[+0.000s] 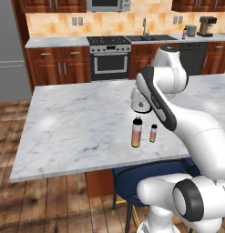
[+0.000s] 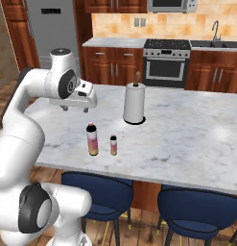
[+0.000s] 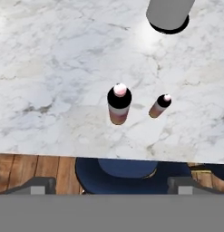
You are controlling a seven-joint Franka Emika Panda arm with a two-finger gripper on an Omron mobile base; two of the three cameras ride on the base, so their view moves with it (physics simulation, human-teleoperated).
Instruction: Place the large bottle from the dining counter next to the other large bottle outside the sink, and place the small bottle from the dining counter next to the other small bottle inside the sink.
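Observation:
Near the front edge of the marble dining counter (image 1: 73,123) stand the large bottle (image 1: 137,132) and the small bottle (image 1: 153,133), both upright with dark caps and a small gap between them. In the hand view the large bottle (image 3: 119,104) is left of the small bottle (image 3: 159,106). My gripper (image 2: 75,109) hangs open above the counter, up and to the left of the large bottle (image 2: 92,139), with nothing between its fingers (image 3: 38,186). The sink (image 1: 152,37) lies in the far back counter, and a reddish bottle (image 1: 184,32) stands on the counter to its right.
A paper towel roll (image 2: 134,103) stands upright on the dining counter behind the bottles. Blue stools (image 2: 96,192) are tucked under the counter's front edge. A stove (image 1: 110,57) and wooden cabinets line the back wall, with a coffee machine (image 1: 206,26) at the far right.

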